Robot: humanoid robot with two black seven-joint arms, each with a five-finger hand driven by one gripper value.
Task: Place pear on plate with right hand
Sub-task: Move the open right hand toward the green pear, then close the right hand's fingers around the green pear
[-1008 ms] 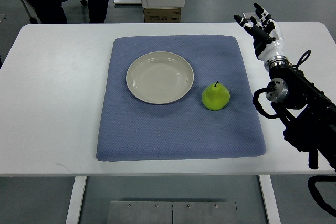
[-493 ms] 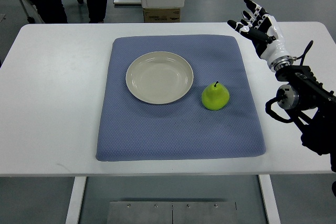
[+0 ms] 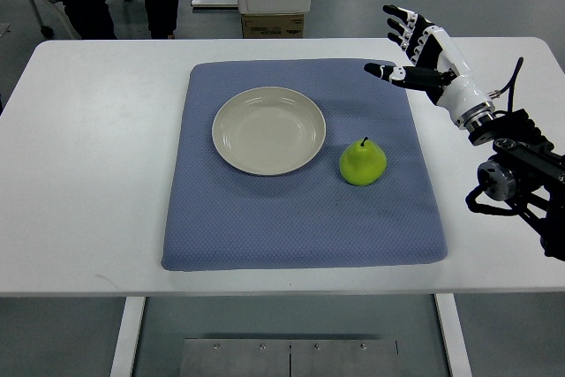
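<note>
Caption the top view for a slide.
Open right hand above the mat's far corner; pear sits beside empty plate.

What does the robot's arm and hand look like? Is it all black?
Not all black. The right robot hand is black and white, with white finger joints and black fingertips. Its wrist is a white cuff ending in a silver ring. Behind that, the arm is black and blocky, with a round grey joint and looping black cables. No left arm is in view.

pear (image 3: 363,163): yellow-green | plate (image 3: 268,130): cream | mat (image 3: 300,209): blue, dotted | table (image 3: 97,174): white | robot hand (image 3: 415,41): black-white
</note>
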